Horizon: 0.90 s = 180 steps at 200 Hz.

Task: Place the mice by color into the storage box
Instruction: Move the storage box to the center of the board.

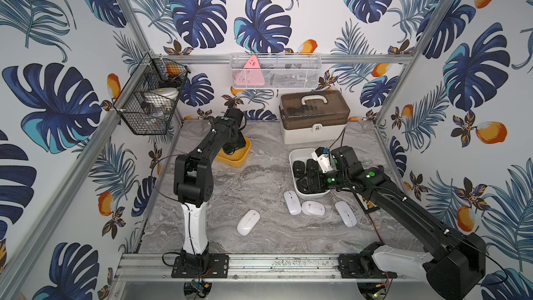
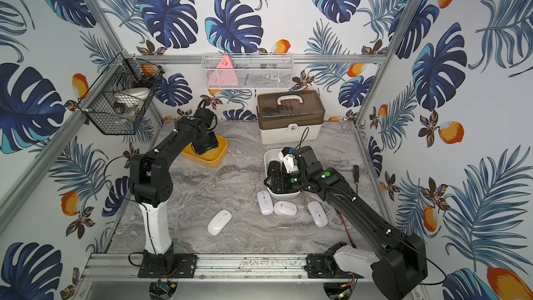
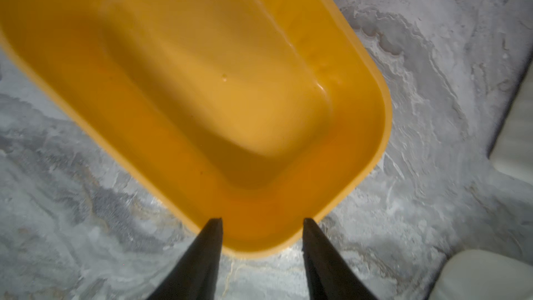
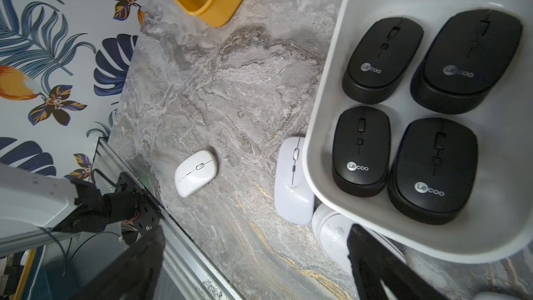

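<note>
Several black mice [image 4: 380, 56] lie side by side in the white storage box [image 4: 320, 111], at right of centre in both top views [image 1: 313, 194]. My right gripper [image 4: 253, 235] hangs open over that box's near left corner [image 1: 305, 181], holding nothing. Three white mice [image 1: 313, 208] cluster on the table just in front of the box. One more white mouse [image 1: 248, 222] lies alone toward the middle. The yellow storage box [image 3: 360, 67] at back left is empty. My left gripper [image 3: 263, 220] hovers over its end, its jaws apart with nothing between them.
A cream toolbox with a brown lid [image 1: 314, 116] stands at the back, close behind the white box. A black wire basket [image 1: 150, 96] and a white mesh basket [image 1: 275, 70] hang on the walls. A dark tool [image 2: 356, 174] lies near the right edge.
</note>
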Tool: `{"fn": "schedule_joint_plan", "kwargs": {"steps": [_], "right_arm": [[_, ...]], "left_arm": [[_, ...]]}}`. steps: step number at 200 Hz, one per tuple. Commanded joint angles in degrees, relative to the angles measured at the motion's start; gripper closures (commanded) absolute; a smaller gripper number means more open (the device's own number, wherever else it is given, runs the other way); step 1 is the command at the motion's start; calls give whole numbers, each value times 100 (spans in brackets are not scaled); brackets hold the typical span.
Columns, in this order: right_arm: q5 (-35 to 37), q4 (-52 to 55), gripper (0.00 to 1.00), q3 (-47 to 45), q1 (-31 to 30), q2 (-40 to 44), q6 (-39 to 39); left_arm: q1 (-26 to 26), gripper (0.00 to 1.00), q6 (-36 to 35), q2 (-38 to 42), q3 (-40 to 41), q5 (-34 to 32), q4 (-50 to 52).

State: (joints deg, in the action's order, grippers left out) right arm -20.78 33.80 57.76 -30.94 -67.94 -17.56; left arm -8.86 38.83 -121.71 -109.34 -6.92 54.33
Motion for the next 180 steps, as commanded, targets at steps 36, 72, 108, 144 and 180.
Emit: {"fn": "schedule_joint_plan", "kwargs": {"steps": [36,72,108,144,180], "right_arm": [[-54,606,0,52,-123,421,-68],[11,834,0,97,-123,486,33],[-16,772,0,192,-122,363,71],[-71,768,0,332,-123,229,95],[-163,709,0,300,-123,221,43]], "left_arm": [[-47,54,-165,-1238,-853,-8,-9],[-475,58,-385,-1297,-656,93,-65],[-942,59,-557,-594,551,121,-301],[-1610,59,-706,197,1857,46,-372],[-2098,59,-515,1119,3275,141,-436]]}}
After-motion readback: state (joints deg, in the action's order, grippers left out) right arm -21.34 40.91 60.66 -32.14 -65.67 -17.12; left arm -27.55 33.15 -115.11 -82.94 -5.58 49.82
